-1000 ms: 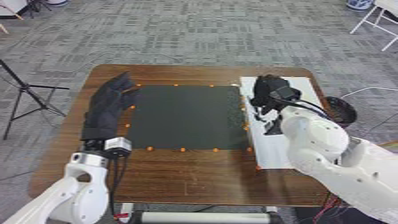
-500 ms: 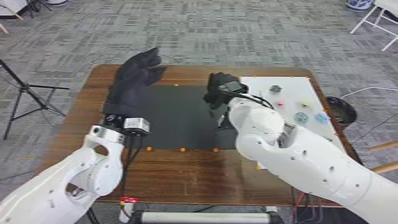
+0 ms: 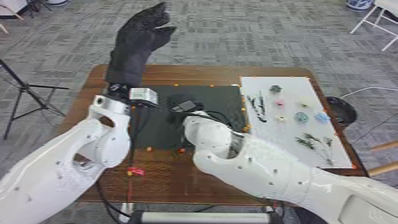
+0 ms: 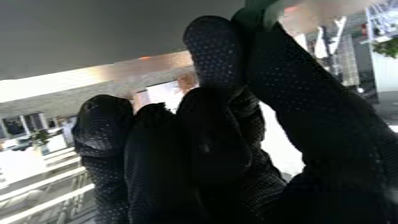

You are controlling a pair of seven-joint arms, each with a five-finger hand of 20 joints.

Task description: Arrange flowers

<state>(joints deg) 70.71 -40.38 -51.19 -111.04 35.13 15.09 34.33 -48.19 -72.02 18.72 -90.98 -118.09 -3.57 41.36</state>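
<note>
Slender green leafy sprigs (image 3: 306, 143) lie near right on the white board (image 3: 272, 131), probably light, bendable, best gripped by their stems. Beyond, the black-gloved right hand (image 4: 291, 90) pinches a dark green piece (image 4: 256, 9) over the dark square mat (image 3: 218, 99).

In the head view, a black tripod (image 3: 25, 86) stands on the grey carpet (image 3: 231, 35) at nine o'clock. A black round container (image 3: 350, 118) sits at three o'clock, a white chair (image 3: 388, 5) between one and two.
</note>
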